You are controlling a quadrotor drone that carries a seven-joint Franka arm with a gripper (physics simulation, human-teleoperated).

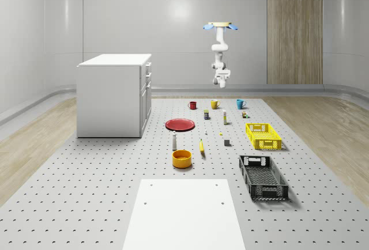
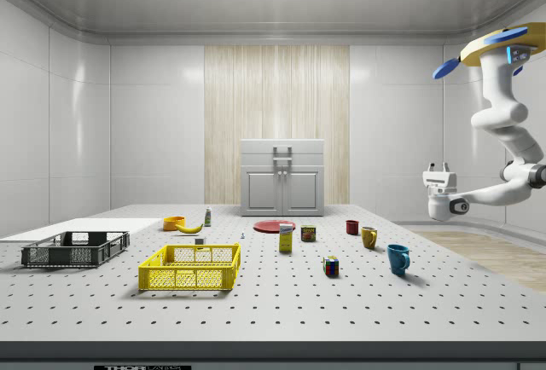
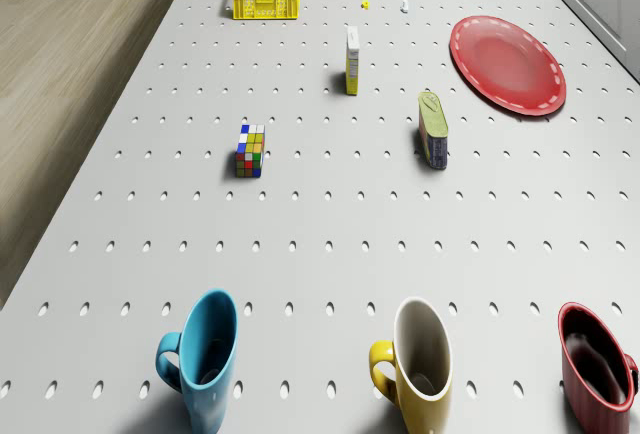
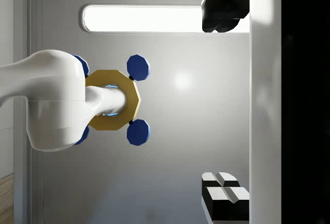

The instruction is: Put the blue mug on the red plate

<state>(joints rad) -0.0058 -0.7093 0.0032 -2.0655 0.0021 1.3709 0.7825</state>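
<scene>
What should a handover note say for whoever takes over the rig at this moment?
Claw: open, holding nothing, raised in the air and pointing upward.
Drone: hovering high beyond the row of mugs at the table's far edge.
Blue mug: upright on the table, at the whole-scene view's right end of the mug row.
Red plate: on the table near the cabinet, nothing on it.
Done: nothing yet.
Left: descend, grasp the mug, carry it to the plate, release.

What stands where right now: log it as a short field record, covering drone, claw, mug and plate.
drone: hovers in the air beyond the mug row
claw: raised, pointing up, fingers apart, holding nothing
target: blue ceramic mug, upright on the perforated table, beside a yellow mug
goal: round red plate, bare
task state: not begun
</scene>
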